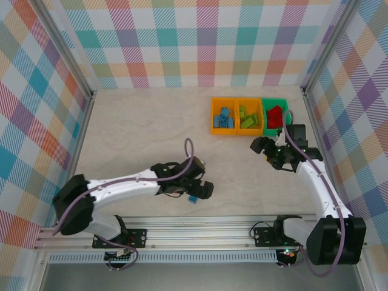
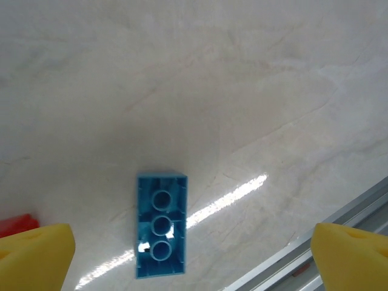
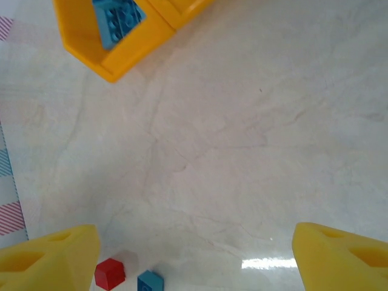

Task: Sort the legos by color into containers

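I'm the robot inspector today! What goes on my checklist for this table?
Surface: pale marbled table, shiny glare.
Job's things: blue bricks in left orange bin, green bricks in middle orange bin, red bricks in green bin; loose blue brick, studs down, and loose red brick on table.
Clutter: nothing seen.
Hands: left hand open over loose blue brick; right hand open, holding nothing.
Cables: purple cable along each arm.
Surroundings: checked walls, metal rail.
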Controlling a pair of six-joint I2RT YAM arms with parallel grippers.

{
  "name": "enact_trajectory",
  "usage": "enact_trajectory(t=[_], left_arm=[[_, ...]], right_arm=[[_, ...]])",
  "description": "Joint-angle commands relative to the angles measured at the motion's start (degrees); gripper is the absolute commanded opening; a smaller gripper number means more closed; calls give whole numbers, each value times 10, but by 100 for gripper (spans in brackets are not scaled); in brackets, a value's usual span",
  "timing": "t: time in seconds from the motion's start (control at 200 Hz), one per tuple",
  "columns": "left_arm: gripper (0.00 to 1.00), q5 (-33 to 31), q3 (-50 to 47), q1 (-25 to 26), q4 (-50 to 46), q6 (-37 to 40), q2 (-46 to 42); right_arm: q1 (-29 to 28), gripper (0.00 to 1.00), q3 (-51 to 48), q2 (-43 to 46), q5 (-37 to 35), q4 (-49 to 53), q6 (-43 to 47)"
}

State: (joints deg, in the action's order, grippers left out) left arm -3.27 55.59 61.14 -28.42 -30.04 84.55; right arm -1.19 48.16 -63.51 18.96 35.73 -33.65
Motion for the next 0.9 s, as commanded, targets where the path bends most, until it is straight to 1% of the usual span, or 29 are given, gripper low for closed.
enact_trajectory(t=[0.0,0.045,0.11,0.24,0.33,0.38,0.42,0.58,0.725,0.895], left_arm=[[100,-25,59,29,-95,-17,61],[97,-41,79,35,-117,-23,87],[94,-44,97,36,-133,-28,118],[84,-72,95,36,-138,-48,141],[84,-89,90,36,-139,-49,154],[83,-88,86,36,-133,-46,161],[81,-83,83,36,-125,-44,167],[64,-64,80,36,-103,-41,189],[40,-65,78,36,-93,-48,195],[26,-78,81,36,-75,-52,178]], right_arm=[[1,84,-5,18,21,16,9],[1,85,-3,19,19,18,11],[2,85,0,20,22,21,15],[1,86,2,22,26,23,21],[1,86,1,24,27,26,24],[2,87,1,25,29,29,26],[1,87,-1,26,30,29,26],[2,87,-1,40,39,45,25],[2,89,0,67,34,66,23],[1,89,7,94,50,90,11]])
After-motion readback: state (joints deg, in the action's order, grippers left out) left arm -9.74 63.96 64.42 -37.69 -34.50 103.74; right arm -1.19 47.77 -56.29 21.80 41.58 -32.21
